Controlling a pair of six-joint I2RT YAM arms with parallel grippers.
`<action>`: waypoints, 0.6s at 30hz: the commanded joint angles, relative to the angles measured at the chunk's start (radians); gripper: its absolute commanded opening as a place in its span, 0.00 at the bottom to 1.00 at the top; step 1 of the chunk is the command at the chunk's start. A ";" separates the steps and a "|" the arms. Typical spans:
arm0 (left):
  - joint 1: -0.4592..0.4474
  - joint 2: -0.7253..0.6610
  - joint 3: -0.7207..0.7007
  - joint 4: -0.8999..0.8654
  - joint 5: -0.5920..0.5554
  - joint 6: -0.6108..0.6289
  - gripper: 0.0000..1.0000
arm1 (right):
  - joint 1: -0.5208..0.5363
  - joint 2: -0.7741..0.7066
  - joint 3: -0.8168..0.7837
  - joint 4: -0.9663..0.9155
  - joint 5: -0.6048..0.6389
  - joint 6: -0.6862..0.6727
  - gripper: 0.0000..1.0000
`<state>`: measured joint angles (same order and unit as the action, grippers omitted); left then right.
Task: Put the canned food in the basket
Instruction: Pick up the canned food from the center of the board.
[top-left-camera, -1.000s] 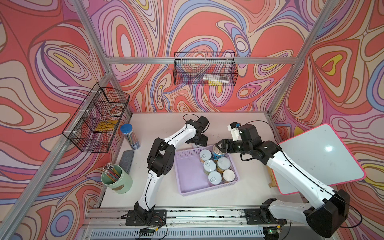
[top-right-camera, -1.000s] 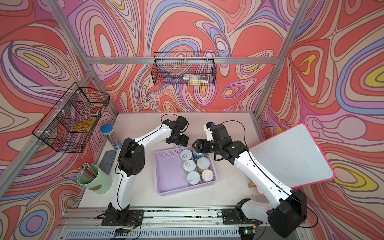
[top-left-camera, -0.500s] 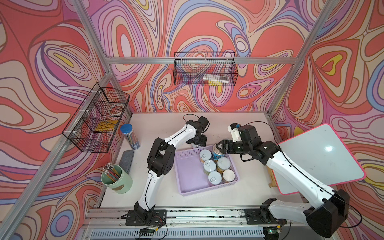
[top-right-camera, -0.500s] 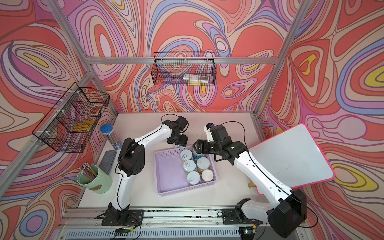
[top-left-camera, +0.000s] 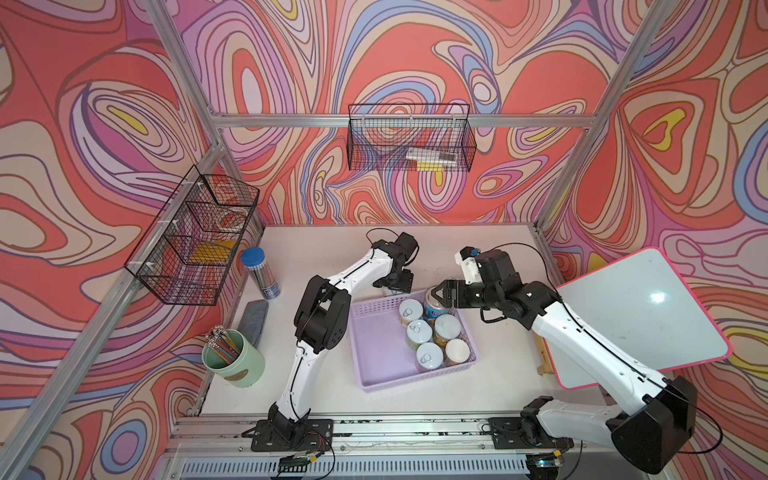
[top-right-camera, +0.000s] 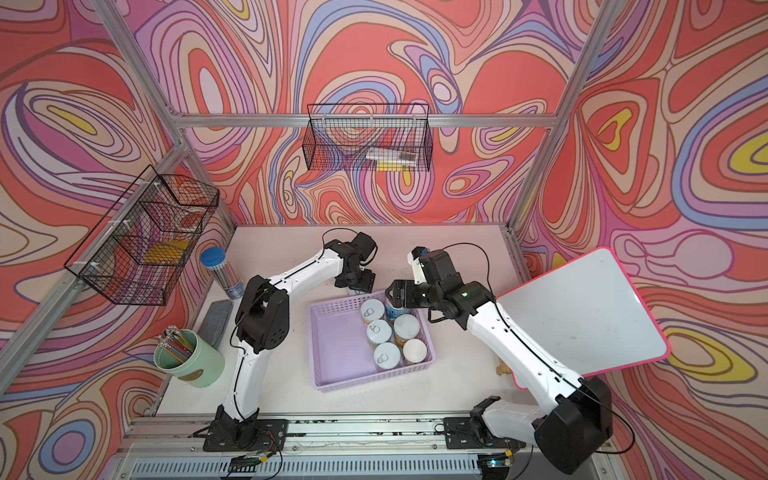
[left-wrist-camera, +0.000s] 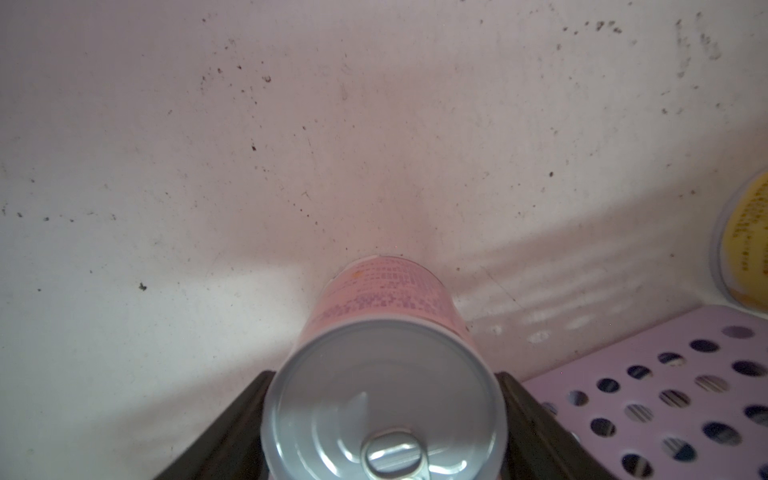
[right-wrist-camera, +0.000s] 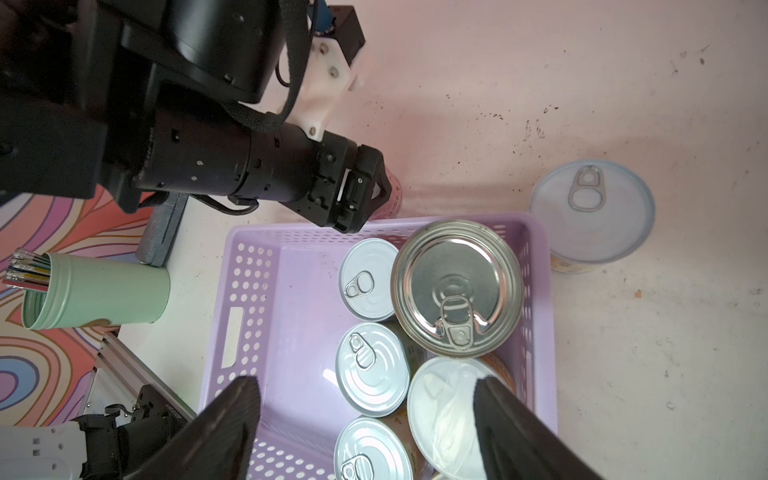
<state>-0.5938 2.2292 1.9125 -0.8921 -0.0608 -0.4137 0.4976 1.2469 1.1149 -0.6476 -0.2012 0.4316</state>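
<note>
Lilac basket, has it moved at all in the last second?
No. The basket keeps the same gap from the front rail in a top view.

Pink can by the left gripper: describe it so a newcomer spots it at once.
Find the lilac basket on the table. Just beyond its far wall a pink can stands upright, between the jaws of the left gripper. Its label is pink; tins inside the basket show yellow or blue.

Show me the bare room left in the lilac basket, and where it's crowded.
Free: the left half of the lilac perforated plastic basket, bare floor between its left wall and six short tins. Crowded: the right half, where those tins stand packed under the open right hand. Beyond the far wall, the left hand grips a pink-labelled can.
</note>
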 joint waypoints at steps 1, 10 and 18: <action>0.006 -0.043 -0.001 -0.033 -0.027 0.029 0.49 | -0.007 0.032 0.044 -0.033 0.005 0.006 0.82; 0.008 -0.105 0.021 -0.037 -0.057 0.044 0.43 | 0.004 0.056 0.084 0.005 -0.027 0.038 0.82; 0.015 -0.143 0.021 -0.045 -0.077 0.062 0.42 | 0.058 0.067 0.100 0.013 -0.006 0.039 0.81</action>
<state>-0.5873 2.1536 1.9125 -0.9222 -0.1089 -0.3737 0.5327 1.3037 1.1820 -0.6426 -0.2173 0.4656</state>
